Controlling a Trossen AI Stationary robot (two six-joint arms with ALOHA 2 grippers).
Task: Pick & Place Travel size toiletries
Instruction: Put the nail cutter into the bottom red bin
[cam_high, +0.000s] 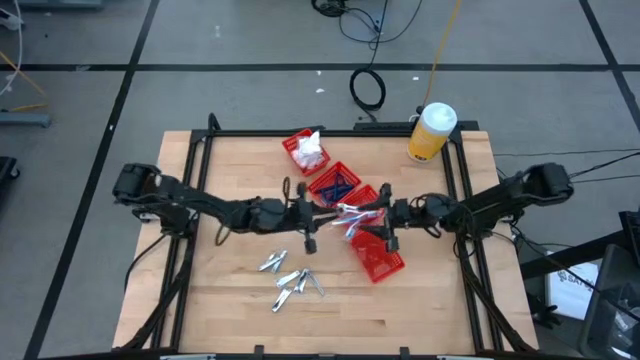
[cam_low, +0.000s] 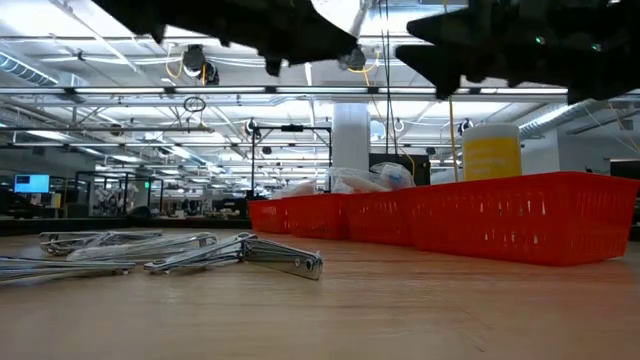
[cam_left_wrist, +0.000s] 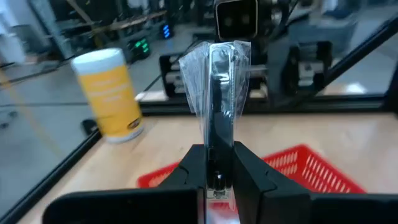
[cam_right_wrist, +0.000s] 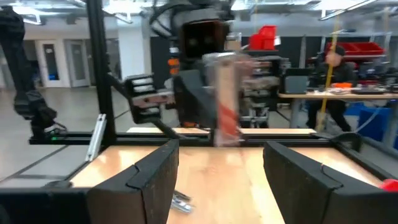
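Observation:
My left gripper is shut on a clear-wrapped thin stick and hangs above the row of red bins at mid-table. My right gripper faces it from the right. It is open, and the stick stands just beyond its fingertips, touching neither. White packets fill the far bin, and dark blue pieces lie in the one beside it. Several silvery pieces lie flat on the wood near the front. My left gripper pinches the wrapped stick between its two fingers at one end. The fingers come about level from the table's left, and the stick lies along them. Its free end reaches out past the fingertips toward the right arm, clear of the bins.
A tall yellow bottle with a white cap stands at the table's far right corner. A black frame borders the tabletop. Bare wood lies at the near right and far left.

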